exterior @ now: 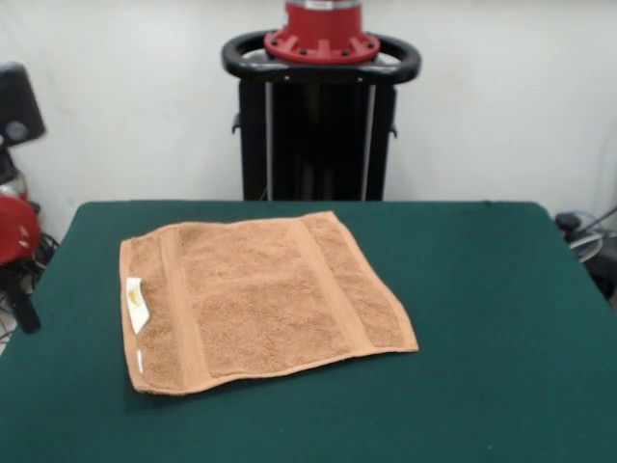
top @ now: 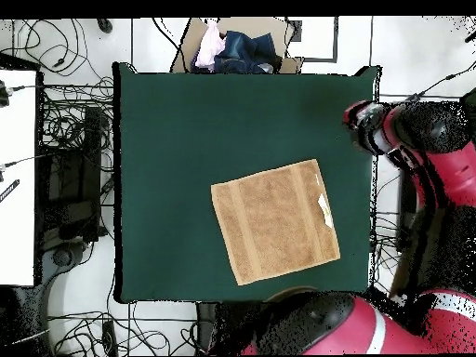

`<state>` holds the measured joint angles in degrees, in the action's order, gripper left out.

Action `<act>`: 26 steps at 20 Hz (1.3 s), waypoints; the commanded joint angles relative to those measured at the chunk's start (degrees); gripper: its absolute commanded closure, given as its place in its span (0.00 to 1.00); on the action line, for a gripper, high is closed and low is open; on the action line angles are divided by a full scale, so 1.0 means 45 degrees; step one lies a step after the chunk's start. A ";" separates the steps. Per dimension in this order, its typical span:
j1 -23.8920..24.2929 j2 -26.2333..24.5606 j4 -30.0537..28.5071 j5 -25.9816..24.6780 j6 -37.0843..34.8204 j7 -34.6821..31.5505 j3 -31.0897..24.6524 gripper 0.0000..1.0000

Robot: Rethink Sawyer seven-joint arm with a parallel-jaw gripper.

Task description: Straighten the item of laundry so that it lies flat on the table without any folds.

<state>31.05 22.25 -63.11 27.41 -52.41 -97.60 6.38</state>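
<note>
The orange-tan towel (exterior: pixel 260 299) lies spread open on the dark green table (exterior: pixel 482 318), left of centre and slightly turned. No folds show in it. Two flat bands run across it and a small white label (exterior: pixel 137 304) sits at its left edge. In the overhead view the towel (top: pixel 275 221) lies near the robot's side of the table (top: pixel 186 139), with the label (top: pixel 324 209) on the right. My arm (top: pixel 409 139) is drawn back beside the table's right edge, and its end (top: pixel 364 125) is off the towel. The gripper is closed and points nearly straight down.
The black pedestal (exterior: pixel 318 125) stands behind the table's far edge. Part of the arm (exterior: pixel 14 231) shows at the left edge of the front view. A box of clothes (top: pixel 237 46) sits beyond the table. Cables (top: pixel 74 130) and a white desk (top: pixel 19 177) lie to the side.
</note>
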 commanded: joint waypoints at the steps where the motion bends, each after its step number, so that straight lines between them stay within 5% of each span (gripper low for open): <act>1: 0.0632 -0.0426 0.0323 -0.0756 -0.1116 -0.1751 0.0077 1.00; 7: 0.1066 -0.0280 0.0380 -0.1212 -0.1386 -0.1382 -0.0124 1.00; 19: 0.0238 -0.0808 0.1715 -0.0726 -0.1814 -0.4185 0.0037 1.00; 26: -0.0464 -0.0204 0.0802 -0.0128 -0.1253 -0.5617 0.0312 1.00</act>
<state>32.77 20.50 -52.98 24.36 -54.43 -101.22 7.99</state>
